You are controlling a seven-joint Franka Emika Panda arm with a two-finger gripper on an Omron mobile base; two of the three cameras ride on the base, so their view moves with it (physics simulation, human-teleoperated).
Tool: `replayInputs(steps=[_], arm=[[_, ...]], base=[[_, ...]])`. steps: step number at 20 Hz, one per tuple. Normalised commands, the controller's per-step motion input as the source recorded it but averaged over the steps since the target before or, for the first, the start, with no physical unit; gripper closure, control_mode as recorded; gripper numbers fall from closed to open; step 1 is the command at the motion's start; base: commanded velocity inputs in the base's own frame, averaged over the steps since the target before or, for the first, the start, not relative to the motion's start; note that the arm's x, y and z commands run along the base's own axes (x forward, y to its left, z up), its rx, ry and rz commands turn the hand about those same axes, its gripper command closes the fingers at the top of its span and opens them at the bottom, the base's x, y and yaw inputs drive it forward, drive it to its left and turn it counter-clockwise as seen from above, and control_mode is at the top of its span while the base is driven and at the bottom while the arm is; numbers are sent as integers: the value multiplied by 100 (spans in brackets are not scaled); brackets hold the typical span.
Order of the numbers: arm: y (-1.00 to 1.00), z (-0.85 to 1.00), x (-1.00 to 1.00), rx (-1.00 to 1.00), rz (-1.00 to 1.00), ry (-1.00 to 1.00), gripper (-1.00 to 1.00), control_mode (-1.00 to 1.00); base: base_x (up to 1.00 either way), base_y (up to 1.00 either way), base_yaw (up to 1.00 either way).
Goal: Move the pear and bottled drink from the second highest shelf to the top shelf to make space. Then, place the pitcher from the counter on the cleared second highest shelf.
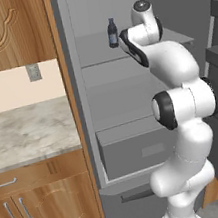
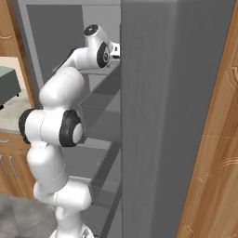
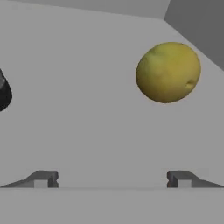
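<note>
- Pear: roundish, yellow-green, dull skin, lies on grey shelf nr its back corner.
- Bottled drink: slim dark-blue, dark cap, label unreadable, stands well in from shelf's left edge.
- Gripper: jaws spread wide, nothing between.

Open grey refrigerator cabinet with pale grey shelves and a closed drawer at its bottom, flanked by a tall wooden side panel. Cream wall with a grey outlet plate at left, below a carved wooden upper cabinet. Brown lower cabinet doors with metal bar handles. Grey tiled floor. Grey fridge door edge-on beside further carved wood panelling.
</note>
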Motion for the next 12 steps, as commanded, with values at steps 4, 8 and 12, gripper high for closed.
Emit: replayInputs(steps=[4, 8, 12], arm=[[29, -25, -100, 0, 0, -11, -100, -100], [24, -40, -100, 0, 0, -21, -100, -100], [4, -11, -100, 1, 0, -15, -100, -100]], base=[[0, 0, 0], [0, 0, 0], [0, 0, 0]])
